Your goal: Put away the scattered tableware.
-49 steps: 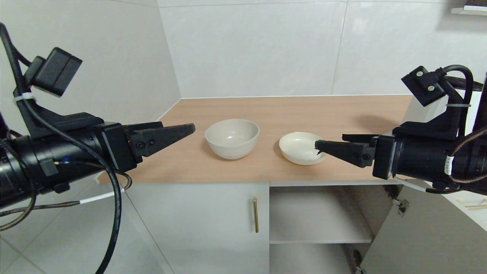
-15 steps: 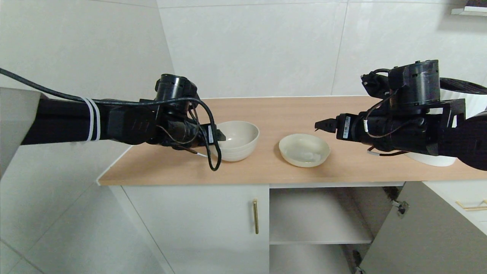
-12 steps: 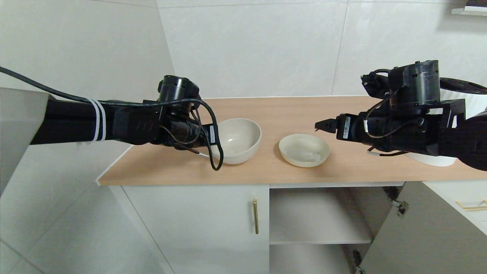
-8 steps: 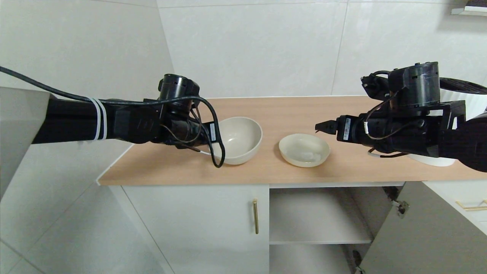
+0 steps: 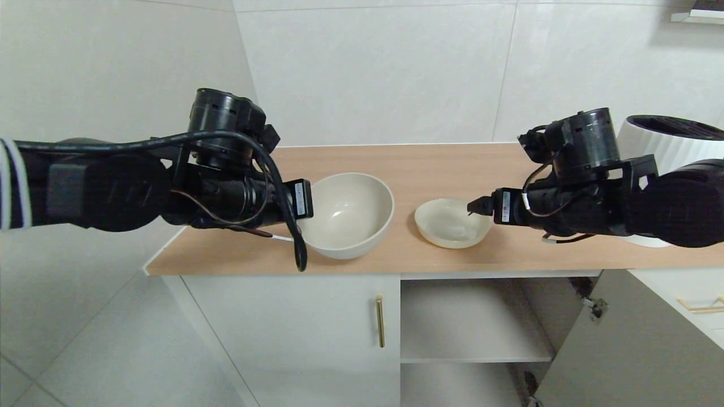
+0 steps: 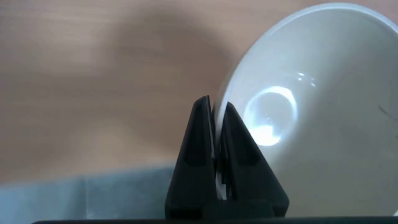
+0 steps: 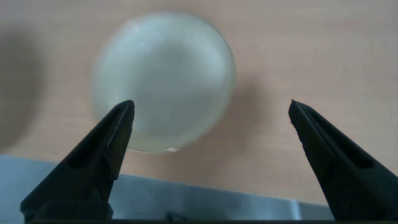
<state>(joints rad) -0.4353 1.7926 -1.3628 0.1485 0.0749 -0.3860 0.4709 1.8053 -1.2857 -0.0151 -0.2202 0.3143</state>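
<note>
Big bowl [image 5: 348, 217] is at centre of the head view, a bit left, tilted, by the front edge of the wood counter [image 5: 452, 161]. Left gripper [image 6: 214, 107] pinches its rim, fingers nearly together w/ the rim between. Small bowl [image 5: 451, 223] sits flat on the counter, centre-right. Right gripper [image 7: 209, 104] hovers over it, spread wide, holding nothing. Lower right: open cupboard [image 5: 469, 316]. Right edge: white ribbed container [image 5: 667, 135].

The left gripper [image 6: 216, 107] (clamped on the rim) has lifted the large bowl [image 5: 346, 213] off the tabletop [image 5: 452, 164], tilted and nearer; the right gripper [image 5: 473, 207] has dropped toward the small dish [image 5: 447, 226].
</note>
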